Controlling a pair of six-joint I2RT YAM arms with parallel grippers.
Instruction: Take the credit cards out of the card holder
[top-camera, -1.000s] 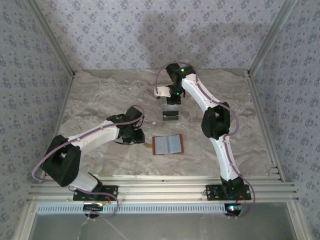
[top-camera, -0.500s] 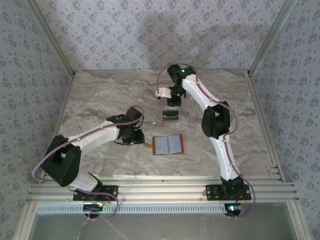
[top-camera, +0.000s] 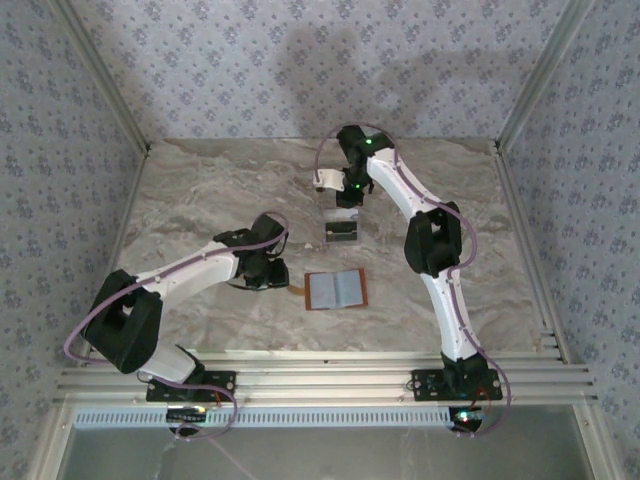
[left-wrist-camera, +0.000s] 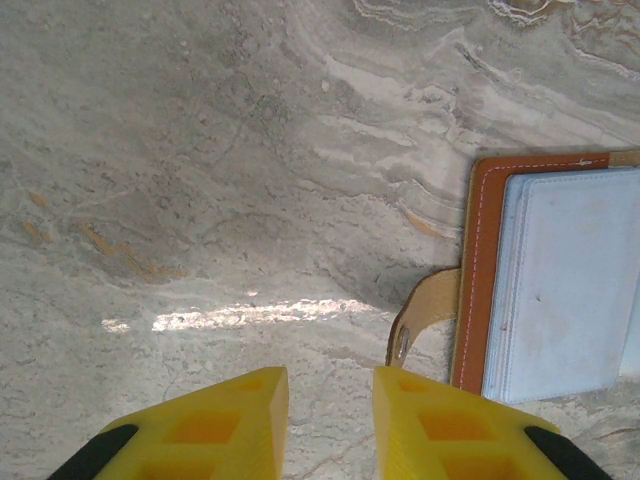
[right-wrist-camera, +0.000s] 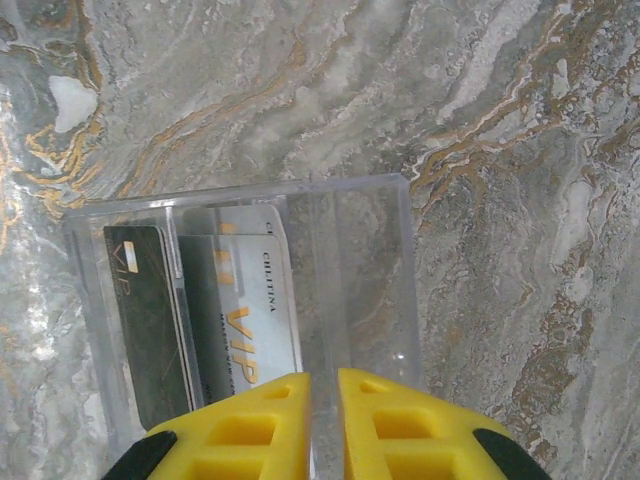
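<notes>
The 2 credit cards (right-wrist-camera: 250, 310) are lying side by side in the clear tray (right-wrist-camera: 350, 190), their long axes pointing away from the right gripper (right-wrist-camera: 323, 385). It is hovering over them with jaws barely parted and empty. The card holder (left-wrist-camera: 478, 250) is lying open toward the table's near edge, just right of the left gripper (left-wrist-camera: 328, 385), which is also parted and empty.

light: even, soft | glare: bright streak on table (left-wrist-camera: 200, 200) in left wrist view | focus: sharp

We've got a marble-patterned table (left-wrist-camera: 200, 150) here, smooth with a soft sheen. The wallet (left-wrist-camera: 478, 250) is tan leather with white stitching, its lining (left-wrist-camera: 560, 280) pale and smooth. Over to the tray (right-wrist-camera: 240, 192): clear, glossy plastic, with a dark card (right-wrist-camera: 150, 320) and a pale card (right-wrist-camera: 250, 300) lettered in gold. The right gripper (right-wrist-camera: 323, 388) is matt yellow plastic.
</notes>
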